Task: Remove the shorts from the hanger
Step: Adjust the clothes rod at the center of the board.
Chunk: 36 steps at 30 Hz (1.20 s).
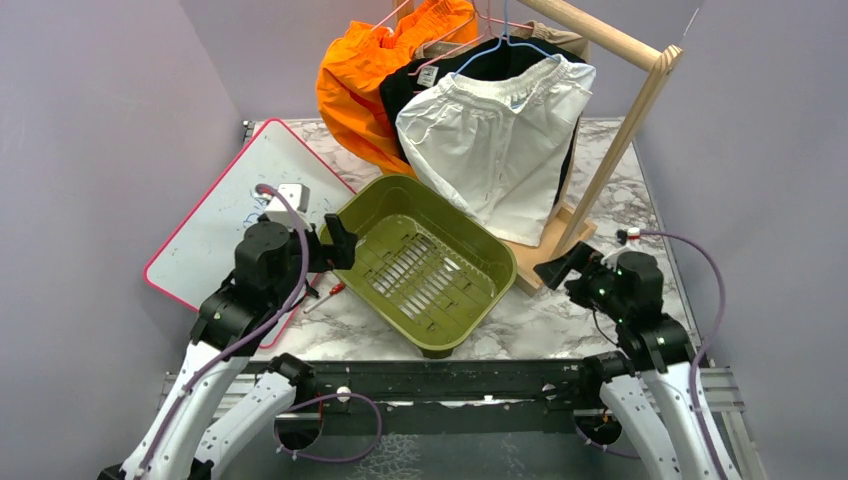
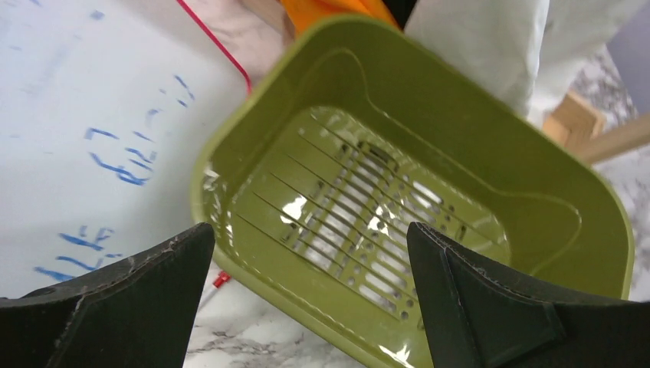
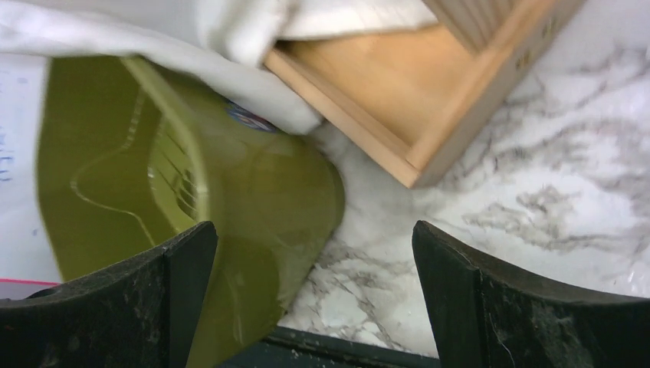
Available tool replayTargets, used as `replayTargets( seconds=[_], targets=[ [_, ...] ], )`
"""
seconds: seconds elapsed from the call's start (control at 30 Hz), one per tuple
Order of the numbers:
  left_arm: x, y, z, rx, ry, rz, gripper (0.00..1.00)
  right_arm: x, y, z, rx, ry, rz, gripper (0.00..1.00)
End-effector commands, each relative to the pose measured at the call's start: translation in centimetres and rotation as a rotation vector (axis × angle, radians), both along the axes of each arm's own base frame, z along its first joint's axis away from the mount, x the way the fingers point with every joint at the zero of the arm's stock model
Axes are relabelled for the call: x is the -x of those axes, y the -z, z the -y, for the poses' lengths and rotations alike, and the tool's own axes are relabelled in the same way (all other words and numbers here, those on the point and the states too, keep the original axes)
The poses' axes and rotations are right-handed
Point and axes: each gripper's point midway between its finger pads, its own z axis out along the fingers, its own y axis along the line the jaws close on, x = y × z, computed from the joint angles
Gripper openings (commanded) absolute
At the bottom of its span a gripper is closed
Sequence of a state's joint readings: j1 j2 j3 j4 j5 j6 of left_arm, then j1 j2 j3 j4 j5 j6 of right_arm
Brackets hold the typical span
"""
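Four pairs of shorts hang on hangers from a wooden rod [image 1: 600, 35] at the back. The white shorts [image 1: 490, 150] are in front on a blue hanger [image 1: 505, 45]. Behind them are the black shorts [image 1: 435, 80], then the orange shorts [image 1: 360, 90]; a strip of the tan shorts [image 1: 560, 35] shows at the top. My left gripper [image 1: 338, 240] [image 2: 310, 238] is open over the near left rim of a green basket, well below the shorts. My right gripper [image 1: 558, 268] [image 3: 314, 230] is open near the rack's wooden base, holding nothing. White cloth [image 3: 153, 31] drapes at the top of the right wrist view.
A slotted green basket [image 1: 425, 260] [image 2: 429, 130] [image 3: 253, 192] sits tilted on the marble table under the white shorts. A red-edged whiteboard [image 1: 230, 210] lies at the left, with a red-handled screwdriver [image 1: 325, 293] beside it. The rack's wooden base [image 3: 398, 84] and slanted post [image 1: 620, 150] stand at the right.
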State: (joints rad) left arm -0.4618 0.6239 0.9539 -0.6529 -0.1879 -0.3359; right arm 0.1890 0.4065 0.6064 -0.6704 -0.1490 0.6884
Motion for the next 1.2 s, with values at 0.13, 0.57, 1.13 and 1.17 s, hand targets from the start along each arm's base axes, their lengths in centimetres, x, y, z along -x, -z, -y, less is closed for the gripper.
replayTargets(
  seconds=[0.13, 0.57, 1.13, 1.17],
  targets=[
    [1.2, 3.0, 4.2, 0.03, 0.224, -0.103, 0.99, -2.0, 7.8, 0.2, -0.011, 0.124, -0.277, 0.99],
    [2.0, 2.3, 4.8, 0.056, 0.27, -0.081, 0.99, -9.0, 11.6, 5.6, 0.14, 0.521, -0.301, 0.99],
    [2.0, 2.3, 5.3, 0.079, 0.287, -0.08, 0.99, -20.4, 8.4, 12.5, 0.228, 0.485, -0.223, 0.99],
    [2.1, 2.3, 5.3, 0.081, 0.287, -0.079, 0.99, -21.0, 8.3, 13.1, 0.196, 0.47, -0.234, 0.99]
  ],
)
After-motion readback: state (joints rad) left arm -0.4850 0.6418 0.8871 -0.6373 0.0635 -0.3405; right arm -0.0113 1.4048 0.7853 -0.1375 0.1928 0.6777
